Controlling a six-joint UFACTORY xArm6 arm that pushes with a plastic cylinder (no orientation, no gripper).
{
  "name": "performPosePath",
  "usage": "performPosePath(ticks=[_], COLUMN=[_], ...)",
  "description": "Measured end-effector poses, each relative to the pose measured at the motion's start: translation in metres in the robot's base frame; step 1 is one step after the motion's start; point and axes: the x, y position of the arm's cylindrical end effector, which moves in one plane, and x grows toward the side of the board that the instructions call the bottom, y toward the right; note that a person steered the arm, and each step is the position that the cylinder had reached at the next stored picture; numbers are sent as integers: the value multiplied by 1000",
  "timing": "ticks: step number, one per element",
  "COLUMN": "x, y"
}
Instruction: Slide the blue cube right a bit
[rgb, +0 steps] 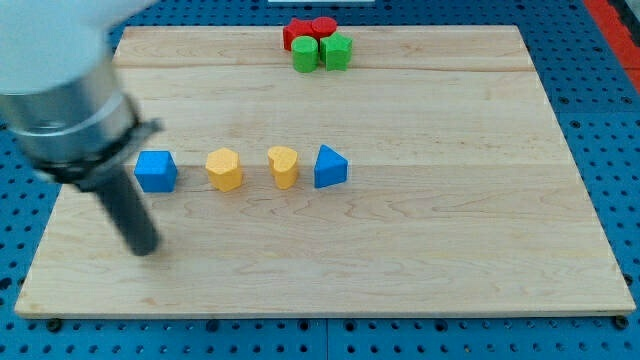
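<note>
Camera view. Count on the wooden table: eight blocks in all.

- Blue, two: a blue cube at the view's left of the middle row, and a blue triangular block at the row's right end.
- Yellow, two: a yellow faceted block just right of the cube, apart from it, and a yellow heart-shaped block between that one and the blue triangular block.
- Red, two: a red block and a second red block, shapes hard to make out, at the view's top edge of the table.
- Green, two: a green cylinder and a green faceted block, just below the reds. All four sit packed together, touching or nearly so.

The middle row of four runs roughly level across the table, each block apart from its neighbour.

Arm: one, entering from the view's upper left, its pale housing blurred. A dark collar narrows into the rod, which slants down toward the view's right. The end effector is a bare rod, so it has no opening and holds nothing.

My tip rests low on the table, below the blue cube and slightly to its left, apart from it. The rod's upper shaft passes just left of the cube; I cannot tell if it touches.
</note>
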Motion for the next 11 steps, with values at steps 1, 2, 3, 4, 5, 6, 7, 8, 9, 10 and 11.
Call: performPosePath(ticks=[1,2,3,4,5,6,7,8,9,10,11], x=[-24,-58,-78,-82,-82,-82,-82,-85,-87,-88,-88], y=[-69,-83,-66,-52,-48,-42,-35,-33,-29,-21,-12])
